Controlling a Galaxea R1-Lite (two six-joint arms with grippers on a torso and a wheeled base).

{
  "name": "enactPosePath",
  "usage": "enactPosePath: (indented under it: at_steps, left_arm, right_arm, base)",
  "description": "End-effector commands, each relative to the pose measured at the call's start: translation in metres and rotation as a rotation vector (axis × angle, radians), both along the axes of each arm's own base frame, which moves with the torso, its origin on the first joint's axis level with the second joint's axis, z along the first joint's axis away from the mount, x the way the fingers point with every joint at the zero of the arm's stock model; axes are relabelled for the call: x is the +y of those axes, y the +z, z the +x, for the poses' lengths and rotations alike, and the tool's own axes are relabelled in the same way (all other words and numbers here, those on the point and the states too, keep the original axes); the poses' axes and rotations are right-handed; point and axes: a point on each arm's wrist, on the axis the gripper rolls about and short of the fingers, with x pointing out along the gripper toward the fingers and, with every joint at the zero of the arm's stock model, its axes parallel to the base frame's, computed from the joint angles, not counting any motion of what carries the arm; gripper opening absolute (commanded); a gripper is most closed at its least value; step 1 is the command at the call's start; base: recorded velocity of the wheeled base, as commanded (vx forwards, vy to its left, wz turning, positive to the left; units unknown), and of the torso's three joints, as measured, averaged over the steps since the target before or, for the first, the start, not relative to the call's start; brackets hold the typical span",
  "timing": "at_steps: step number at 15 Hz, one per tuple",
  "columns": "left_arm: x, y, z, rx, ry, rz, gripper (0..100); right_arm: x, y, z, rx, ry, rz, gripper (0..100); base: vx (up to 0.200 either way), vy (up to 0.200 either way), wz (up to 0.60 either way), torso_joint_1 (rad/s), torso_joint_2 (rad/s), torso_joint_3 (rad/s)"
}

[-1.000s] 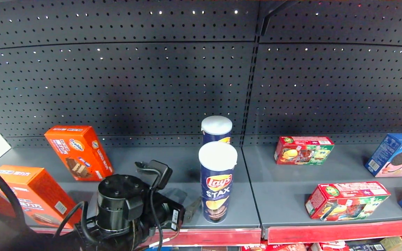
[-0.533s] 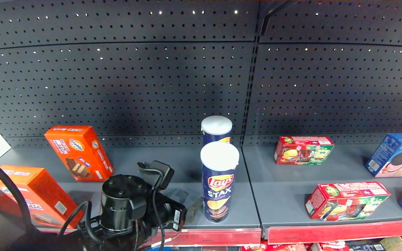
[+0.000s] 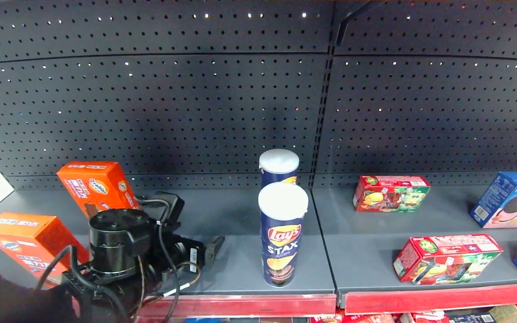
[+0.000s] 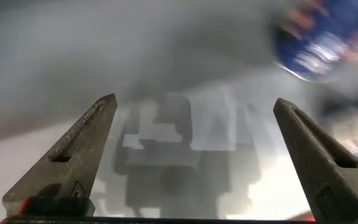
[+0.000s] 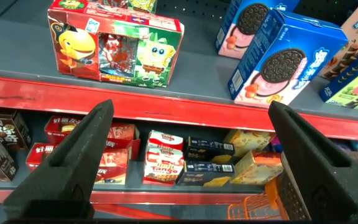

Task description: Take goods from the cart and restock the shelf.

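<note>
Two fingers of the left gripper (image 4: 194,155) stand spread wide with nothing between them, low over the shelf (image 3: 236,211); the front chip can (image 3: 281,242) stands upright near its three o'clock, not touching; a second can (image 3: 278,167) sits just behind that; the right gripper (image 5: 191,155) gapes empty too, before a red box (image 5: 114,40).
</note>
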Motion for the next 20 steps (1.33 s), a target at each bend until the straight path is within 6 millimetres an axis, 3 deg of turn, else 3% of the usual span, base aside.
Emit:
enactPosePath:
  at_steps: [1, 5, 8, 9, 11, 14, 17, 20]
  left_arm:
    - [0.026, 0.049, -0.021, -0.093, 0.054, -0.046, 100]
    - [0.046, 0.112, -0.065, -0.221, 0.117, -0.089, 100]
    - [0.063, 0.122, -0.096, -0.275, 0.167, -0.102, 100]
    - [0.076, 0.125, -0.124, -0.256, 0.174, -0.097, 100]
    - [0.094, 0.128, -0.150, -0.292, 0.243, -0.111, 100]
    - [0.112, 0.118, -0.179, -0.348, 0.364, -0.132, 100]
    - [0.123, 0.090, -0.228, -0.279, 0.379, -0.128, 100]
    - [0.128, 0.071, -0.250, -0.272, 0.426, -0.121, 100]
  right_arm:
    - [0.000, 0.000, 0.000, 0.000, 0.001, 0.001, 100]
    - [0.000, 0.000, 0.000, 0.002, 0.001, -0.001, 100]
    - [0.000, 0.000, 0.000, 0.002, 0.001, -0.001, 100]
    - [0.000, 0.000, 0.000, 0.002, 0.001, -0.001, 100]
    - [0.000, 0.000, 0.000, 0.001, 0.001, 0.001, 100]
    - [0.000, 0.000, 0.000, 0.002, 0.001, -0.001, 100]
    - [0.000, 0.000, 0.000, 0.001, 0.001, 0.001, 100]
    - [0.000, 0.000, 0.000, 0.001, 0.002, 0.001, 100]
  base:
    - [0.000, 0.000, 0.00, 0.000, 0.00, 0.000]
    - [0.000, 0.000, 0.00, 0.000, 0.00, 0.000]
    - [0.000, 0.000, 0.00, 0.000, 0.00, 0.000]
    - [0.000, 0.000, 0.00, 0.000, 0.00, 0.000]
    - [0.000, 0.000, 0.00, 0.000, 0.00, 0.000]
    - [0.000, 0.000, 0.00, 0.000, 0.00, 0.000]
    - [0.000, 0.000, 0.00, 0.000, 0.00, 0.000]
    - [0.000, 0.000, 0.00, 0.000, 0.00, 0.000]
